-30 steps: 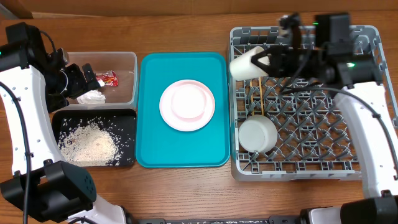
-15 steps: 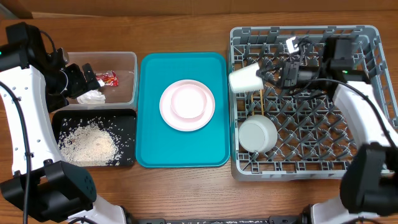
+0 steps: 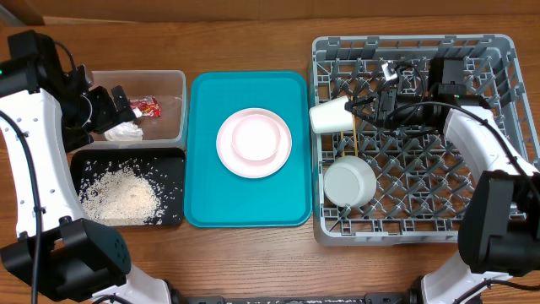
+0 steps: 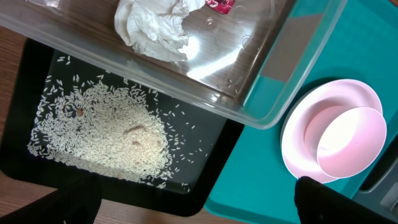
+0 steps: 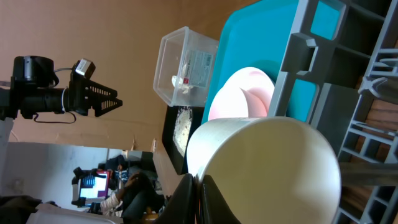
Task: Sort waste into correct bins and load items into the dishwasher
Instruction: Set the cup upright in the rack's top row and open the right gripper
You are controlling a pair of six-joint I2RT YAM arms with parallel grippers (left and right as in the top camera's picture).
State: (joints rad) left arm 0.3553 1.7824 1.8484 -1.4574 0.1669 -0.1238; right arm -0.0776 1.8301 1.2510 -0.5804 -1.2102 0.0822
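Here, small white cup (image 3: 331, 114) clasped sideways by right gripper (image 3: 356, 106) over left edge of dish rack (image 3: 405, 233), left gripper (image 3: 108, 107) held spread above clear tub (image 3: 175, 81).

A white cup (image 3: 331, 115) lies sideways at the left edge of the grey rack (image 3: 422, 211), near a white bowl (image 3: 349, 181).

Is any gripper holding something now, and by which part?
The right gripper holds the white cup, pinching its thin wall at the edge. The left gripper is open and holds nothing.
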